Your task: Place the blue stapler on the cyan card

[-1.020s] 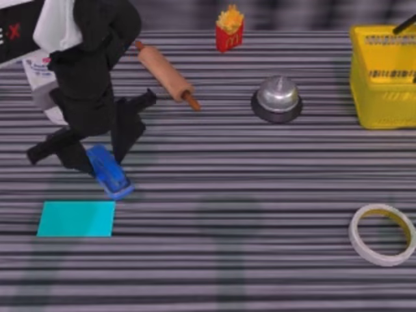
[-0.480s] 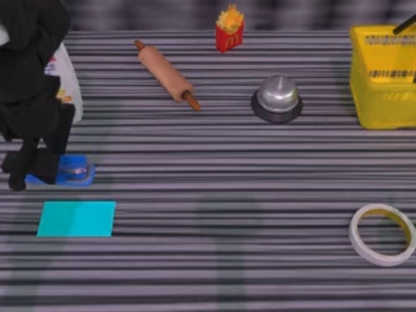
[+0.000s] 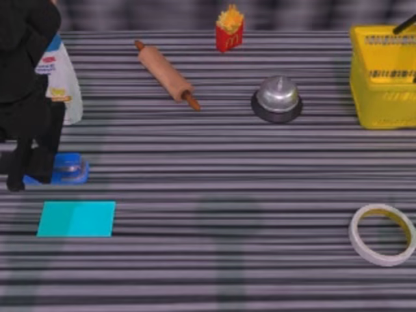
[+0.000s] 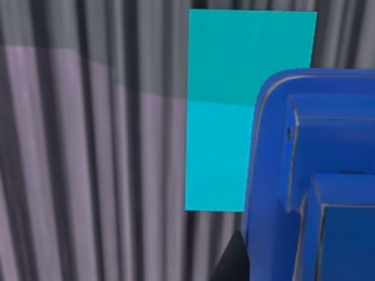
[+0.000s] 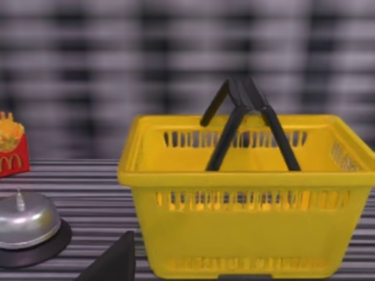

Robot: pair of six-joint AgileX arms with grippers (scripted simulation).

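My left gripper (image 3: 29,174) is at the table's left edge, shut on the blue stapler (image 3: 69,169), which sticks out to the right of its dark fingers. The cyan card (image 3: 77,218) lies flat just in front of the stapler, and the two do not overlap in the top view. In the left wrist view the blue stapler (image 4: 310,175) fills one side, covering a corner of the cyan card (image 4: 234,105), with one dark fingertip (image 4: 233,264) beside it. My right arm is parked out of the top view; its wrist view shows one dark fingertip (image 5: 117,260) set well off centre.
A white bottle (image 3: 62,84) stands just behind the left arm. Farther back lie a rolling pin (image 3: 166,71), a fries box (image 3: 229,29) and a bell (image 3: 277,97). A yellow basket (image 3: 383,75) is at the back right and a tape ring (image 3: 382,234) at the front right.
The left arm has swung left carrying the stapler, which turned from diagonal to lying crosswise behind the card's left part. The white bottle has come into view behind the arm.
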